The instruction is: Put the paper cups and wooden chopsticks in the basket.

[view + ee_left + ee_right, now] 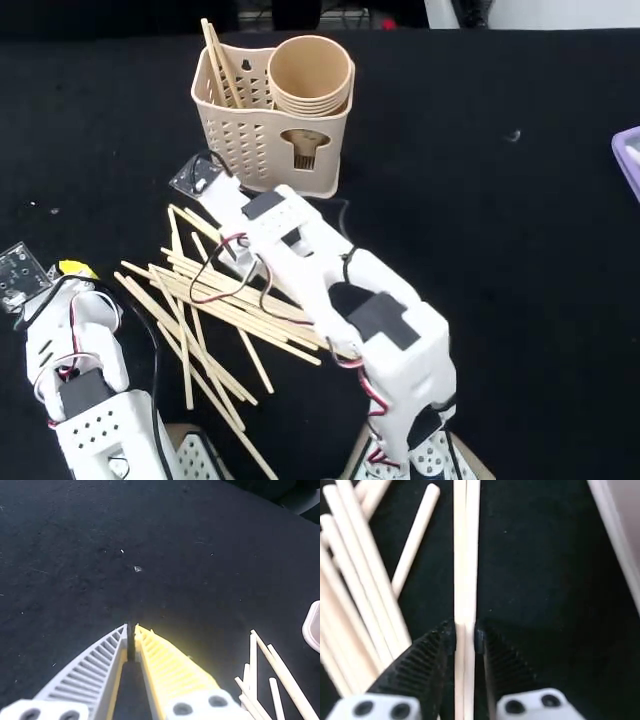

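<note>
A beige perforated basket (262, 140) stands at the back of the black table. It holds a stack of paper cups (311, 72) and a few wooden chopsticks (222, 65). Many loose chopsticks (205, 310) lie fanned out in front of it. My right gripper (465, 630) is shut on a pair of chopsticks (466, 555) at the pile's basket-side edge, with other sticks (360, 590) beside them. In the high view the right arm (300, 250) stretches over the pile. My left gripper (131, 629) is shut on nothing above bare cloth at the near left (72, 270).
A purple container edge (628, 155) shows at the far right of the table. Chopstick ends (270, 670) lie close to the left gripper. A pale wall (620, 530) runs beside the held pair. The black cloth right of the basket is open.
</note>
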Tool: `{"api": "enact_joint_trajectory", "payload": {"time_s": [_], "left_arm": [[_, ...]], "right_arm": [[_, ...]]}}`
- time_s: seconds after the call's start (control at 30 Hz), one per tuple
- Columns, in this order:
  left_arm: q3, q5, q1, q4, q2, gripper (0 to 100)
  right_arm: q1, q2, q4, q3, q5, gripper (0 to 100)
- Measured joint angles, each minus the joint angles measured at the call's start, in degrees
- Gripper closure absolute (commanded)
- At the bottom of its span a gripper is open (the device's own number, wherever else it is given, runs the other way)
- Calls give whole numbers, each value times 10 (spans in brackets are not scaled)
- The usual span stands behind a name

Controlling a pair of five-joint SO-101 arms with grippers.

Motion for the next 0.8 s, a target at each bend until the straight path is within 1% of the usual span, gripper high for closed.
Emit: {"api": "enact_joint_trajectory", "payload": {"time_s": [0.27, 0.37, 0.53, 0.63, 0.8], "left_arm": [[0, 0, 0, 0, 0, 967], [0, 0, 0, 0, 0, 967], [0, 0, 0, 0, 0, 967], [0, 0, 0, 0, 0, 967], [0, 0, 0, 0, 0, 967]], "right_arm": [[-1, -166, 4, 65, 0, 987], [-1, -204, 1, 92, 0, 975], [-1, -173, -47, 120, -3, 806], [-1, -115, -59, 113, -3, 825], [-11, -8, -36, 28, -4, 850]]}}
